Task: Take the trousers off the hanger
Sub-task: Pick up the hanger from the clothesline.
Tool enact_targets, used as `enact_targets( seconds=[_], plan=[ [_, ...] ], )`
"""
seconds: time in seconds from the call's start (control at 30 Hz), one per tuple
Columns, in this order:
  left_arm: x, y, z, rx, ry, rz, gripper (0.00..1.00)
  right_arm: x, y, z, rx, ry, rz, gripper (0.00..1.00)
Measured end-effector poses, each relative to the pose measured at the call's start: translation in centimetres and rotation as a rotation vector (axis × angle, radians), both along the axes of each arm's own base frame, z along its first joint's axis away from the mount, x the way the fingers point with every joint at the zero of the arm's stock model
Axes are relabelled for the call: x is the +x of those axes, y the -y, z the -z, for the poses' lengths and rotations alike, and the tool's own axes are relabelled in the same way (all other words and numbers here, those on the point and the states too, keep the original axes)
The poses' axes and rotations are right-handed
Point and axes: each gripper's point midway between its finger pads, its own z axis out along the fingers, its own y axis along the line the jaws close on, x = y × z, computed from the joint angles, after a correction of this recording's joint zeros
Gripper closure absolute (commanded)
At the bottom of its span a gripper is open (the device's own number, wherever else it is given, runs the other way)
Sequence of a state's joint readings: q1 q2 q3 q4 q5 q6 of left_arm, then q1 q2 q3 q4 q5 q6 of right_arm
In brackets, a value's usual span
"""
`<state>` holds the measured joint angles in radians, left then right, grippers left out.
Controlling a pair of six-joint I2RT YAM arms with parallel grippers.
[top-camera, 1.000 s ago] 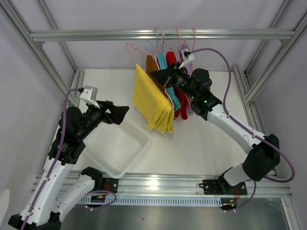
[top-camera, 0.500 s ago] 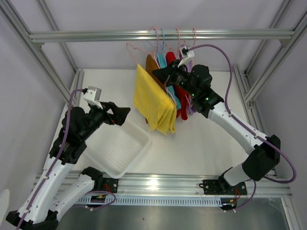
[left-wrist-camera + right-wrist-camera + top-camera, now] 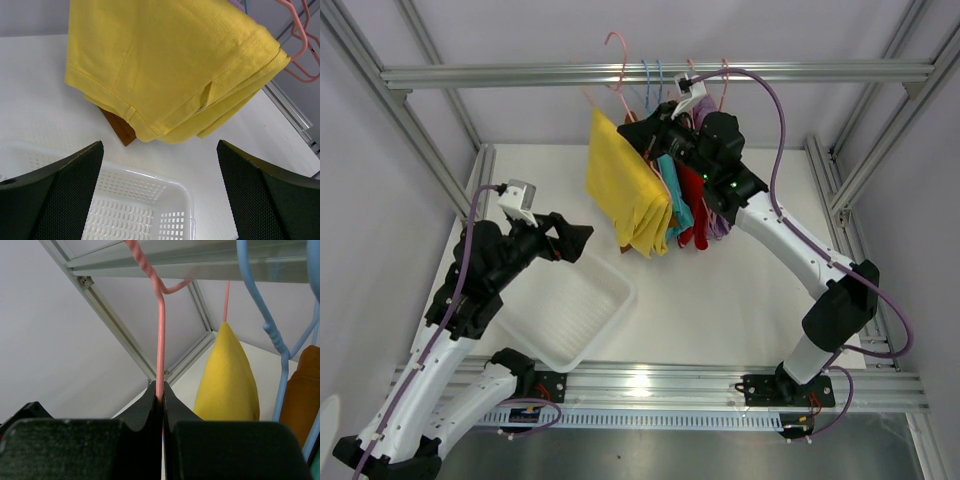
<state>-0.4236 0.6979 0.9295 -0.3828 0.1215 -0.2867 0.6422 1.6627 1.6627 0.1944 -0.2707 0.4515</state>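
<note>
The yellow trousers (image 3: 625, 190) hang folded over a pink hanger (image 3: 615, 42) whose hook stands above the rail (image 3: 470, 75). My right gripper (image 3: 642, 130) is shut on that hanger's wire (image 3: 160, 330), just right of the yellow trousers (image 3: 227, 380). Behind them hang teal (image 3: 670, 178), red (image 3: 692, 210) and lilac (image 3: 720, 218) trousers, and brown trousers (image 3: 305, 385) on a blue hanger (image 3: 280, 345). My left gripper (image 3: 576, 238) is open and holds nothing. It points at the yellow trousers (image 3: 170, 65) from below left.
A white perforated basket (image 3: 565, 310) sits on the table under my left gripper (image 3: 160, 200), its far right corner (image 3: 182, 200) between the fingers. Aluminium frame posts stand at both sides. More pink hangers (image 3: 300, 45) hang at the right.
My right gripper has lifted the pink hanger with the yellow trousers up and to the left, and its hook now stands above the rail. The left arm has shifted only slightly.
</note>
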Motion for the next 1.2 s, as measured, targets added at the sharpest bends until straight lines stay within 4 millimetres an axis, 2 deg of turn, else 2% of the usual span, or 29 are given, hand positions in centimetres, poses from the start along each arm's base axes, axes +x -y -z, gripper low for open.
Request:
enact_targets(
  seconds=[0.13,0.27,0.33,0.6,0.83,1.07,1.2],
  plan=[
    [0.0,0.0,0.0,0.001,-0.002,0.0,0.01,-0.1,0.2,0.1,0.001,-0.002,0.004,1.0],
    [0.0,0.0,0.0,0.001,-0.003,0.0,0.01,-1.2,1.0,0.5,-0.004,-0.012,0.015,1.0],
    [0.0,0.0,0.1,0.002,-0.004,0.0,0.01,-2.0,1.7,0.5,-0.006,-0.015,0.02,1.0],
    [0.1,0.5,0.7,0.025,-0.023,0.008,0.01,-5.6,5.0,-1.7,0.023,0.014,0.043,1.0],
    [-0.5,1.3,1.0,0.071,-0.017,0.019,0.02,-8.2,7.8,-1.1,0.028,0.0,0.102,1.0],
    [-2.1,3.1,0.4,0.119,0.021,0.046,0.01,-10.9,11.0,-0.7,0.061,-0.008,0.217,1.0],
    [-3.7,4.8,0.3,0.155,0.045,0.089,0.01,-11.6,11.3,-0.9,0.072,-0.016,0.262,1.0]
  ],
)
